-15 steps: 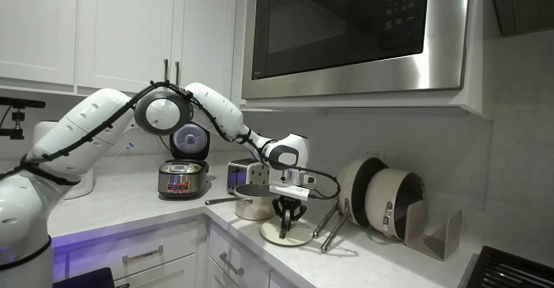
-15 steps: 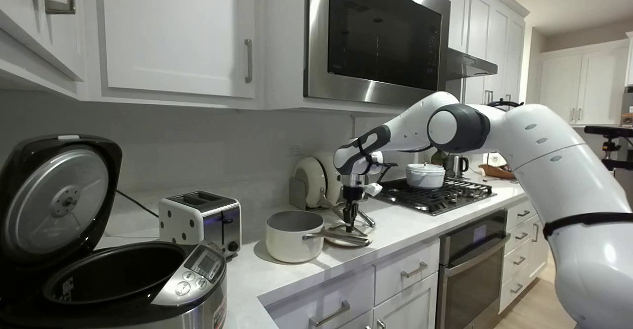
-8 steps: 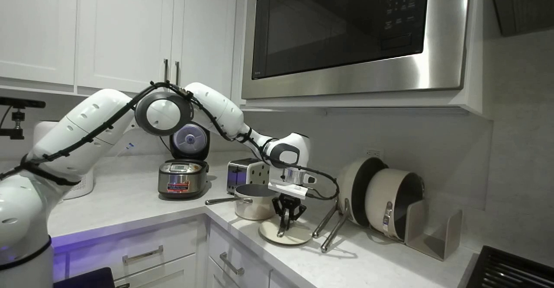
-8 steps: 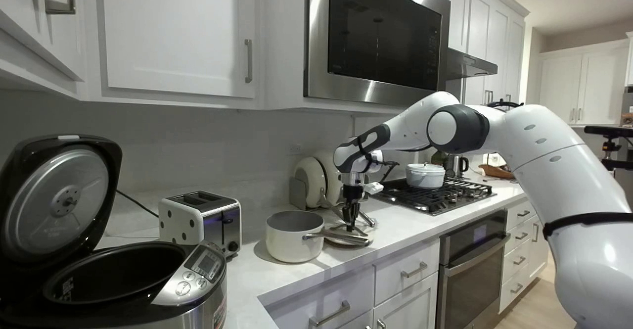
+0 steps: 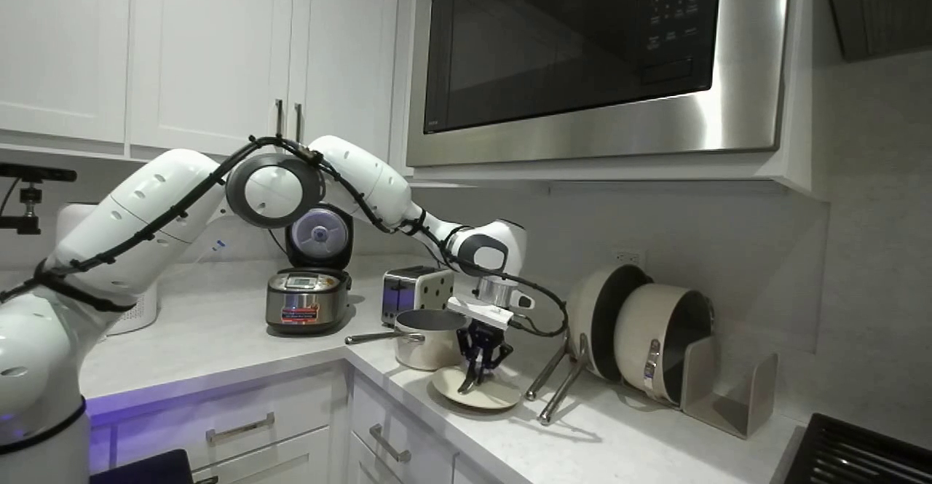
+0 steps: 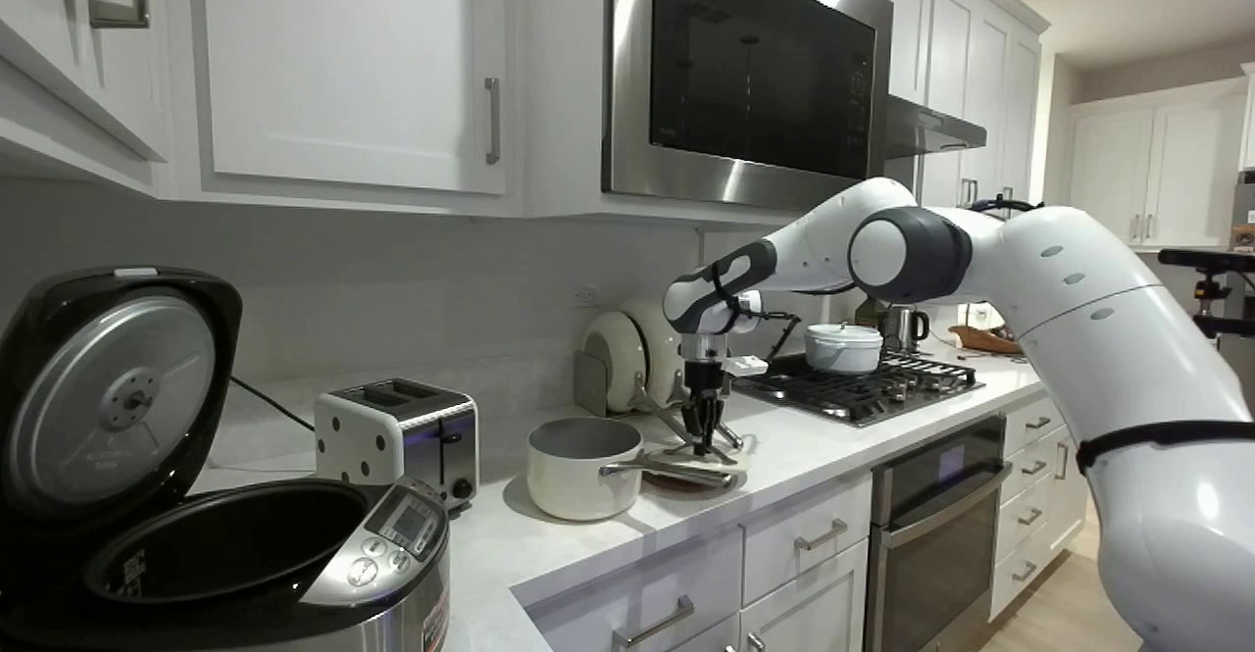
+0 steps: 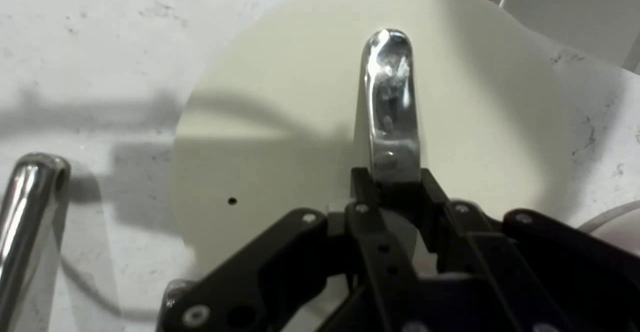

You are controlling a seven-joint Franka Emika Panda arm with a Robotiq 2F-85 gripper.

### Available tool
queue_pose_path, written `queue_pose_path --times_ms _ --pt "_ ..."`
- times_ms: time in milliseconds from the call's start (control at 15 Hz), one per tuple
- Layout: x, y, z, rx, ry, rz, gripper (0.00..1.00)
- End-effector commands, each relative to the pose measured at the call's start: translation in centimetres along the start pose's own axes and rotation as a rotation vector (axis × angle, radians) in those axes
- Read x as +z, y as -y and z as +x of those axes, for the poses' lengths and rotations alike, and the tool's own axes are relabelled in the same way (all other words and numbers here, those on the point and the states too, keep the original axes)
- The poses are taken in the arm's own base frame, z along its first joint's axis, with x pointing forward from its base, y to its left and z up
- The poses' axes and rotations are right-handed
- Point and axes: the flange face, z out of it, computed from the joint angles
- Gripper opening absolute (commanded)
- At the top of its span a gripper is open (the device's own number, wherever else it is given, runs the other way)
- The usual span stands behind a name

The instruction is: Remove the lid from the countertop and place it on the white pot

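Foremost, in the wrist view, the tool (image 7: 394,177) is narrow, its fingers (image 7: 361,184) pressed against both sides of the polished lid handle (image 7: 392,97). Slick metal between flat fingers may slip or pivot under a quick lift; since the fingers hide part of the handle, whether the hold is centred cannot be told, and an off-centre one would let the disc droop. The cream lid (image 5: 494,397) itself is shaded beneath its rim in an exterior view, where the tool also leans; it appears slightly clear of the tabletop (image 5: 619,440) on at least one side. Should another side touch, a sideways move would scrape it. Close by but apart from the lid, long pan handles (image 5: 563,391) could catch its rim if the tool swung their way. On the opposite side stands the white pot (image 6: 574,485), uncovered, its rim higher than the lid; too low a carry would strike the pot's wall and shove it, while contact with the projecting pot handle (image 6: 677,472) could turn it. A lid lowered at a tilt would probably perch on one edge or tip inside. Beyond the pot, the toaster (image 6: 394,441) risks a bump should the carry overshoot. Farthest off, a casserole (image 6: 843,353) on the stove (image 6: 863,397) is already covered, so mistaking it for the goal seems the least likely fault.
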Motion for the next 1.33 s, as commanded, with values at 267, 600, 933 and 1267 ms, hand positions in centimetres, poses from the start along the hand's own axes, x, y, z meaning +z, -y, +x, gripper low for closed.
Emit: queue_pose_path --times_ms 267,600,933,1267 --pt "-3.2 1.2 -1.8 0.127 0.027 0.014 0.06" --pt "-4.6 2.5 -3.6 0.216 0.059 0.025 0.06" --pt "-5.1 3.6 -6.9 0.259 0.100 0.048 0.06" --pt "-4.6 4.5 -11.0 0.288 0.131 0.063 0.06"
